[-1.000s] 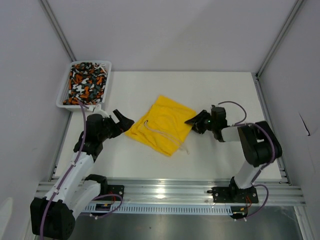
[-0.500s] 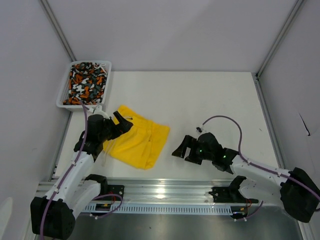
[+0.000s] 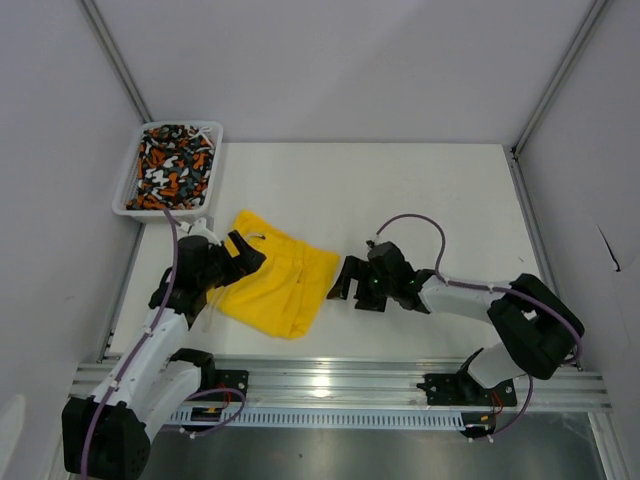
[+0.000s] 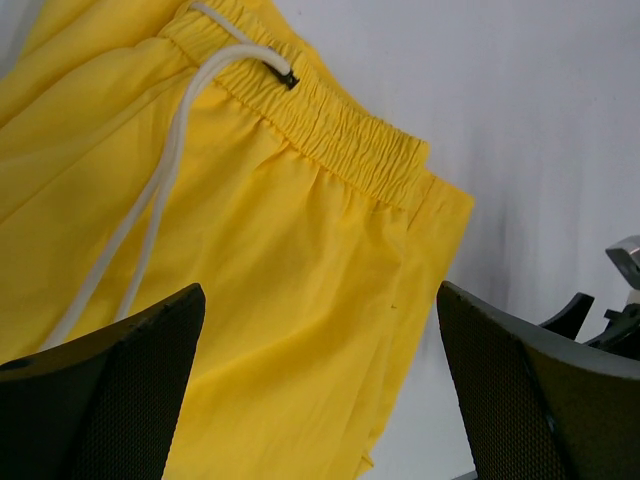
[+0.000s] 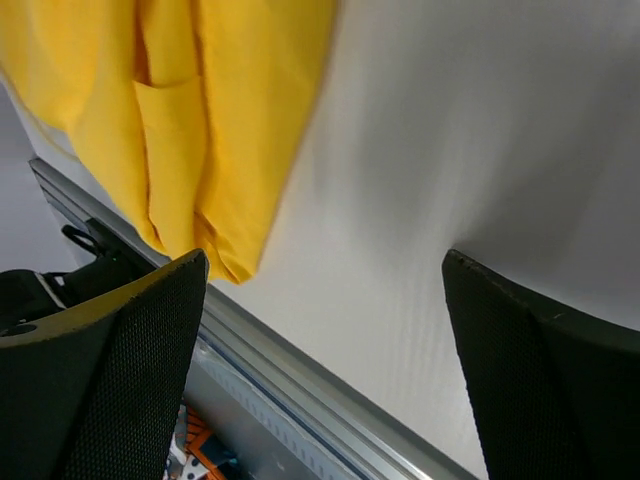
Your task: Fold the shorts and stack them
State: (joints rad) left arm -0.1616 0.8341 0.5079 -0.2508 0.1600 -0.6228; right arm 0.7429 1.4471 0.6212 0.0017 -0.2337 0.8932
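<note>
White tabletop (image 3: 420, 190) fills the overhead view, and the yellow shorts (image 3: 278, 285) lie flat on its near-left part, squarely between the two arms. The other pair, the patterned shorts (image 3: 172, 165), sits bundled in the mesh basket (image 3: 128, 172) at the far-left corner, well apart from the action. Now the left fingers (image 4: 110, 390): they are spread wide with nothing pinched, hovering right over the cloth at its left end. The wrist camera shows the elastic waistband (image 4: 340, 150) and the pale drawstring (image 4: 160, 190) running away in front of them. That waistband is the line to watch. It runs along the far edge of the garment, from the left arm's side across toward the right arm, with the legs trailing toward the near edge of the tabletop. The right fingers (image 5: 100, 380) are spread too and hold nothing, but they sit over bare tabletop just beside the shorts' right edge, and the yellow fabric lies off to one side of them rather than between them. So the left arm is the one already above the cloth. For a two-handed fold, the right arm would probably need to slide toward the shorts' right edge to catch it before either side closes.
</note>
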